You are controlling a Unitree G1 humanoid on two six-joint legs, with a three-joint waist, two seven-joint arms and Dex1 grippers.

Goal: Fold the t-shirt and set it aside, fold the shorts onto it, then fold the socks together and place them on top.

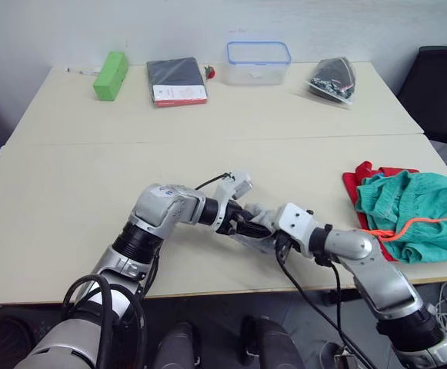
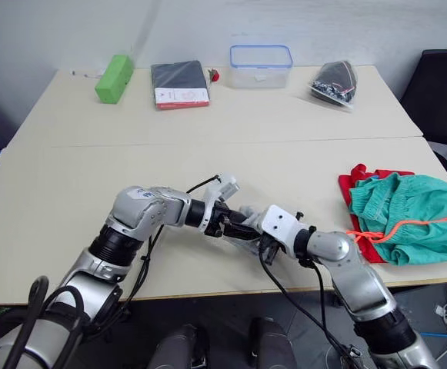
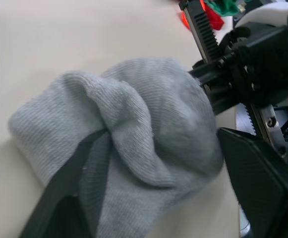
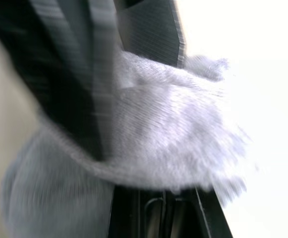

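The grey socks lie bunched at the front middle of the table, between my two grippers. My left gripper comes in from the left, its fingers spread wide on either side of the socks, one finger tucked under a fold. From the right, my right gripper is shut on the edge of the bundle; the left wrist view shows that gripper pinching the knit. At the right edge of the table, the teal shorts with their orange drawstring lie on the red t-shirt, which shows only as a rim.
Along the far edge stand a green box, a dark book, a clear lidded container and a bag of dark items. A black chair is beyond the right corner.
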